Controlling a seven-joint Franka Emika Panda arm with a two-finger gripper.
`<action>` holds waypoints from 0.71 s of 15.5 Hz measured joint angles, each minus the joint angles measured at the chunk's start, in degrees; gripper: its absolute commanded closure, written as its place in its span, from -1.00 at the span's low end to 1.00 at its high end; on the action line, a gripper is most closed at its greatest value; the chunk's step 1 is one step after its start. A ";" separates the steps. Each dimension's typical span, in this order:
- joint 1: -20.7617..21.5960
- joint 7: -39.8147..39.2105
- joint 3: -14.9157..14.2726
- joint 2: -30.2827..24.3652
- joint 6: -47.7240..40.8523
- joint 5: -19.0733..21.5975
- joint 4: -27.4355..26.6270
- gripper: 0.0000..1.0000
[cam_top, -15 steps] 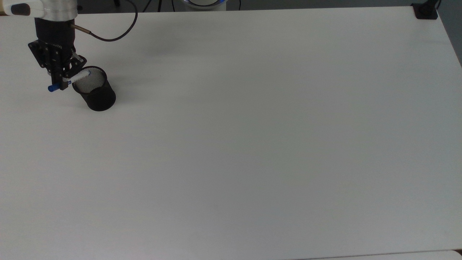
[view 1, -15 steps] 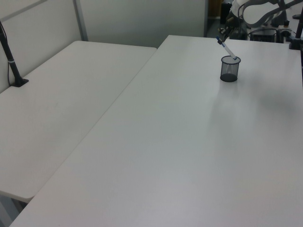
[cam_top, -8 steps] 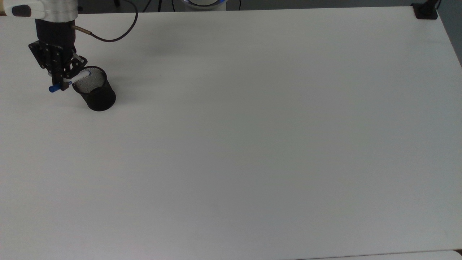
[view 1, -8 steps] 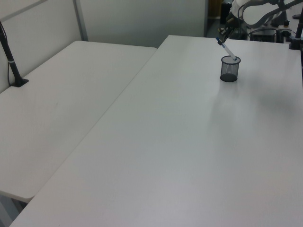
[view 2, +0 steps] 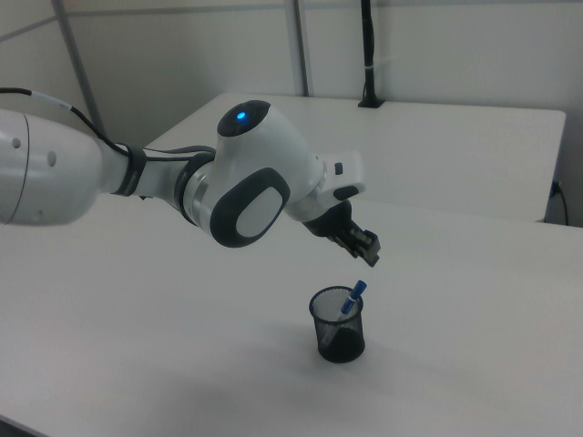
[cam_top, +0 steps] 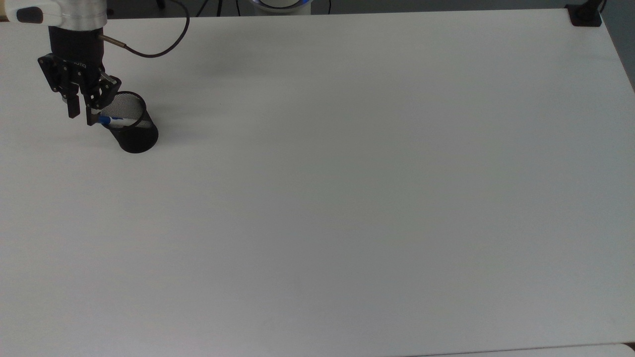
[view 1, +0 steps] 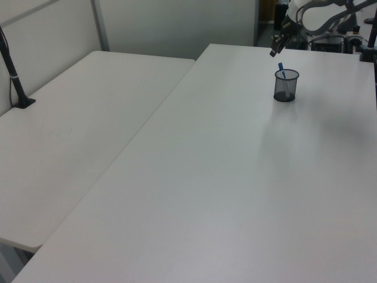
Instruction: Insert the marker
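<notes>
The marker (cam_top: 110,119) stood inside the black mesh cup (cam_top: 133,130), leaning on the rim with its blue end poking out above, so the insertion looked done and the step in hand was, by my judgement, the withdrawal. To do that well, the arm should lift straight up and away from the cup, keeping its fingers spread so neither one catches the protruding blue end or the rim (the cup looked light enough to tip if nudged), and should not sweep sideways until it is well above the cup. The gripper (cam_top: 82,112) hung with its fingers parted by a clear gap and nothing between them. In the top view it sat at about nine o'clock from the cup, one finger (cam_top: 91,117) just beside the rim and close to the marker's blue end, though whether they touched I could not tell there. In the right view the gripper (view 2: 364,246) was plainly above the cup (view 2: 338,324) and apart from it, with the marker (view 2: 350,299) below it at about six o'clock. The left view agreed: the gripper (view 1: 275,47) was above and toward eleven o'clock of the marker (view 1: 282,71), in the air over the white table (cam_top: 347,198).
</notes>
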 measured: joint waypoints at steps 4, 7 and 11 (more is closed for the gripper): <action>0.02 0.14 0.12 -0.06 -1.13 0.00 0.07 -1.00; 1.12 1.83 0.84 -0.58 -10.33 0.01 2.47 -1.00; 6.43 5.66 1.43 -1.42 -31.82 0.02 11.71 -1.00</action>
